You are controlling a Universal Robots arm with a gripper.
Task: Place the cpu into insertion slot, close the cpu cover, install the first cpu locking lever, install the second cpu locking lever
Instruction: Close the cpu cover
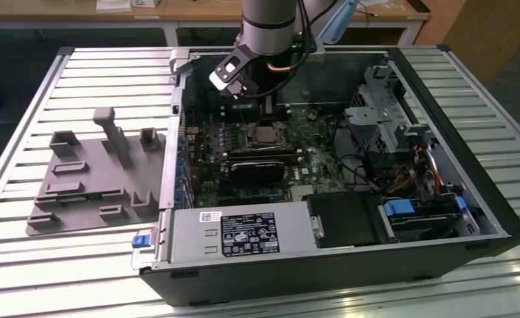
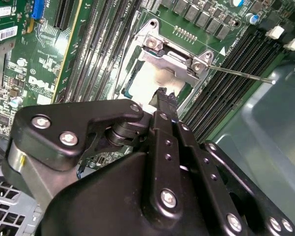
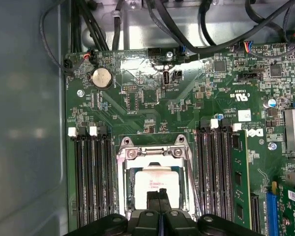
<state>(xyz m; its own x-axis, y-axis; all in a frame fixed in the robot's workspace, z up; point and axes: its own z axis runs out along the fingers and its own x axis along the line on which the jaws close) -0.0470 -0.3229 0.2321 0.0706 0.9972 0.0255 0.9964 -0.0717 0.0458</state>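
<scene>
The insertion slot (image 1: 261, 136) sits mid-motherboard inside the open computer case. In the first wrist view the cpu (image 3: 155, 178) lies in it, its silver top showing through the cut-out of the cpu cover (image 3: 183, 169), which is lowered over it. My gripper (image 3: 158, 199) hovers just above the near edge of the cpu, fingers pressed together and holding nothing. The second wrist view shows the gripper (image 2: 162, 96) over the bright cpu (image 2: 145, 81), the cpu cover (image 2: 174, 63), and a thin locking lever (image 2: 241, 73) sticking out sideways from the socket.
Memory slots (image 3: 93, 177) flank the socket on both sides. A black card (image 1: 260, 169) lies just in front of the socket, a power supply (image 1: 233, 232) nearer still. A drive cage (image 1: 392, 126) and cables fill the case's right. A grey fixture (image 1: 92, 172) rests on the slatted table.
</scene>
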